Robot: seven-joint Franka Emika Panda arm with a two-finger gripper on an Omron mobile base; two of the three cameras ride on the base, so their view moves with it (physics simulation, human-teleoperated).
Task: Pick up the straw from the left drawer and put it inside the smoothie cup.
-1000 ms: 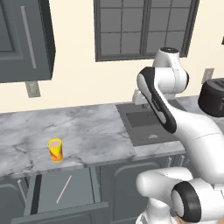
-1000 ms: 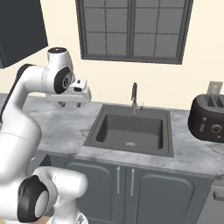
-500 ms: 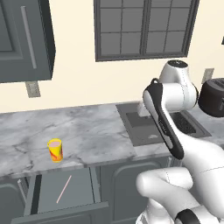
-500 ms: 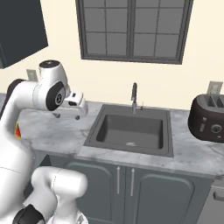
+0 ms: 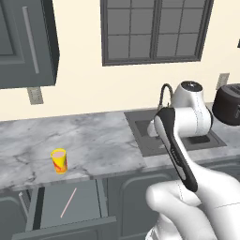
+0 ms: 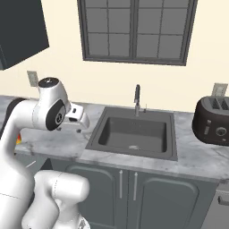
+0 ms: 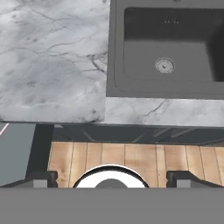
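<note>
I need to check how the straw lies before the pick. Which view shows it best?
The left base view: the straw lies whole and diagonal on the floor of the open left drawer, below the smoothie cup. In the hand view only a thin pink tip crosses the left edge.

The marble counter (image 5: 103, 140) and sink (image 6: 134, 134) are seen from the front by both base views, forward and down; they are viewed closely from above by the hand view.
</note>
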